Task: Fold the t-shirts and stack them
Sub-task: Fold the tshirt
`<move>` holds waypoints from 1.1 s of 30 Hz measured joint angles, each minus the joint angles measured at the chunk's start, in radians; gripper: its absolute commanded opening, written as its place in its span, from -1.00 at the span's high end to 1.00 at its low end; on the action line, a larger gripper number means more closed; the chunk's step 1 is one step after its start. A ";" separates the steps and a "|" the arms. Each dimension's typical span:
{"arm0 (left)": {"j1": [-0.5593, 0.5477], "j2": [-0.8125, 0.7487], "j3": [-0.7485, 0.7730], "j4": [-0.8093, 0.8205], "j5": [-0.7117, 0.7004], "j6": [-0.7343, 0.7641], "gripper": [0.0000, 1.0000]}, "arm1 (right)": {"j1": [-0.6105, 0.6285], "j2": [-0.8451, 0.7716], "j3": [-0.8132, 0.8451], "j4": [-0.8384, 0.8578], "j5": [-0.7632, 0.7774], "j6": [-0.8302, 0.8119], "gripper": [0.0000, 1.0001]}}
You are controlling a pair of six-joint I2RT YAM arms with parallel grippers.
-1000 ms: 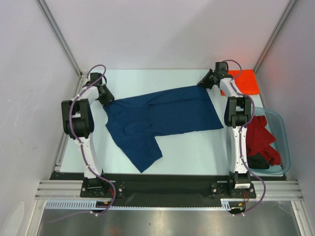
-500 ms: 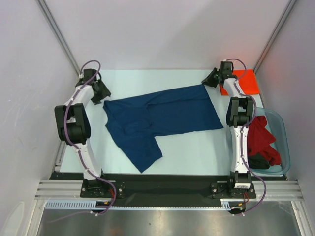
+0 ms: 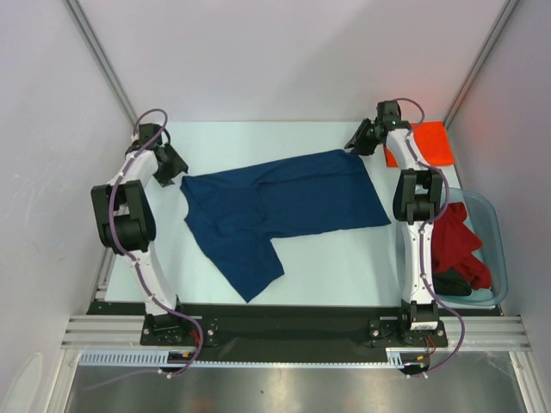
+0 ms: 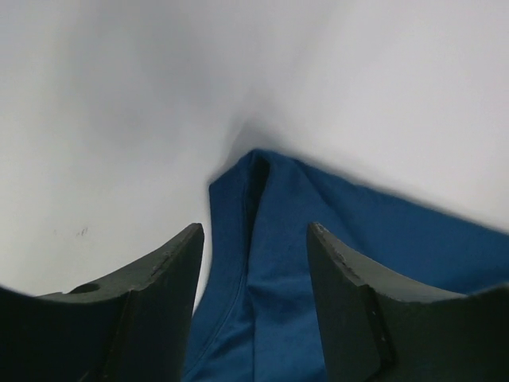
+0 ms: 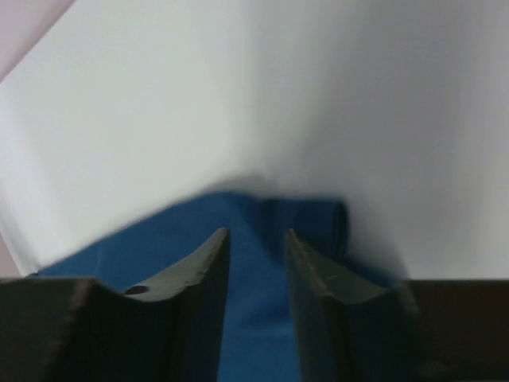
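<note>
The worktop carries the navy t-shirt spread flat across its middle, one sleeve trailing toward the near edge and the far side already folded over. On the right, the tub holds the red t-shirt, and the orange t-shirt lies flat at the far corner. The change — the left gripper has swung outward, jaws wide apart. The right gripper has eased to a narrow gap. Navy cloth lies under both, clamped by neither — the first fold looks finished, with another fold next.
</note>
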 measured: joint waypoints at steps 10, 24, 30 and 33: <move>-0.148 -0.371 -0.303 -0.041 0.001 0.001 -0.16 | 0.016 -0.399 -0.203 -0.335 0.151 -0.129 -0.22; -0.909 -0.883 -0.756 -0.334 -0.179 -0.325 -0.12 | 0.131 -1.141 -1.197 -0.286 0.111 -0.164 -0.26; -1.172 -0.891 -0.837 -0.432 -0.216 -0.571 0.02 | 0.198 -1.376 -1.350 -0.277 0.098 -0.165 -0.27; -1.271 -0.841 -0.841 -0.420 -0.223 -0.655 0.07 | 0.203 -1.420 -1.383 -0.283 0.095 -0.167 -0.27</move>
